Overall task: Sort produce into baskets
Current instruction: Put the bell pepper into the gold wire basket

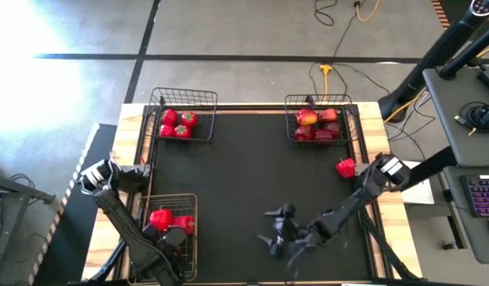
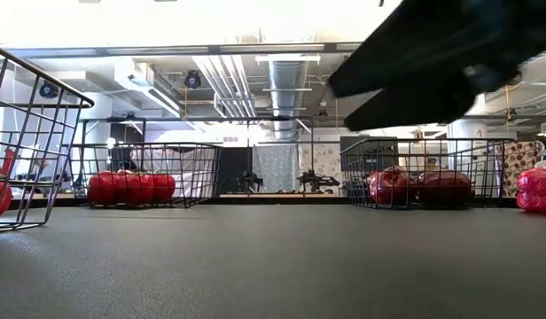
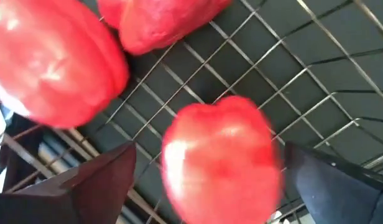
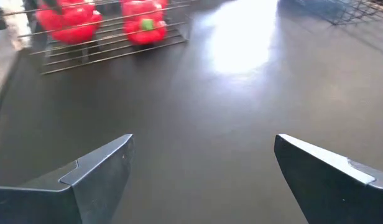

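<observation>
Three black wire baskets stand on the black mat. The far-left one (image 1: 183,115) holds red tomatoes (image 1: 178,124). The far-right one (image 1: 320,119) holds several darker red and yellowish pieces (image 1: 316,127). The near-left one (image 1: 169,230) holds red peppers (image 1: 160,218). My left gripper (image 1: 175,237) is open inside the near-left basket. A red pepper (image 3: 219,162) sits between its fingers over the mesh floor, with a gap to one finger (image 3: 98,180). My right gripper (image 1: 278,234) is open and empty above the mat's near middle. One loose red pepper (image 1: 346,168) lies on the mat at the right.
Bare mat lies between the baskets (image 1: 252,175). In the low view the loose pepper (image 2: 539,190) shows at the right and the right arm (image 2: 450,62) crosses the top. The right wrist view shows a basket with red produce (image 4: 104,31) ahead.
</observation>
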Available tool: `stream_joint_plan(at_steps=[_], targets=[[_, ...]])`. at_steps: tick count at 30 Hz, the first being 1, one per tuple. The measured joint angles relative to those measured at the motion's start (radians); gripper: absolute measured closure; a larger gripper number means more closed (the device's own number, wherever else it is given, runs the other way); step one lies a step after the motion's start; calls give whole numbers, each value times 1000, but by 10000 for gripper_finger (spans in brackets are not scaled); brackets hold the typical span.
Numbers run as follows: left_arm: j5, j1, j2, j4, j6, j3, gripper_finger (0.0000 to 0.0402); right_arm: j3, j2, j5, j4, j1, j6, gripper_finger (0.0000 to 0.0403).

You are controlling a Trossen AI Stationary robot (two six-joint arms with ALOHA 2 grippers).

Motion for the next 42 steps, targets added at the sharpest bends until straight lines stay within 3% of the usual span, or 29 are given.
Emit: stream_joint_plan(at_steps=[3, 6, 9, 12, 15, 18, 28, 30, 33, 35, 39, 42], targets=[[17, 0, 0, -40, -11, 51, 12, 0, 0, 36, 0, 54, 19, 23], [-39, 15, 0, -99, -30, 143, 13, 0, 0, 76, 0, 99, 40, 23], [-185, 35, 0, -188, -66, 257, 13, 0, 0, 99, 0, 129, 62, 23], [-418, 49, -1, -256, -96, 355, 13, 0, 0, 99, 0, 150, 89, 23], [-589, 78, -2, -239, -10, 420, 13, 0, 0, 99, 0, 174, 107, 23], [-665, 114, -2, -161, 147, 437, 13, 0, 0, 102, 0, 199, 108, 23], [-751, 280, 47, 238, 695, 317, 13, 0, 0, 122, -9, 202, 126, 23], [-824, 309, 56, 317, 784, 283, 13, 0, 0, 122, -10, 201, 153, 23], [-912, 341, 68, 421, 903, 229, 13, -2, 0, 115, -25, 201, 255, 23], [-917, 363, 73, 508, 975, 179, 13, -3, 17, 117, -55, 206, 349, 23], [-900, 398, 88, 698, 1046, 72, 13, -6, 55, 79, -267, 210, 613, 23], [-902, 399, 111, 860, 1114, 5, 14, 0, 16, -65, -596, 171, 866, 23]])
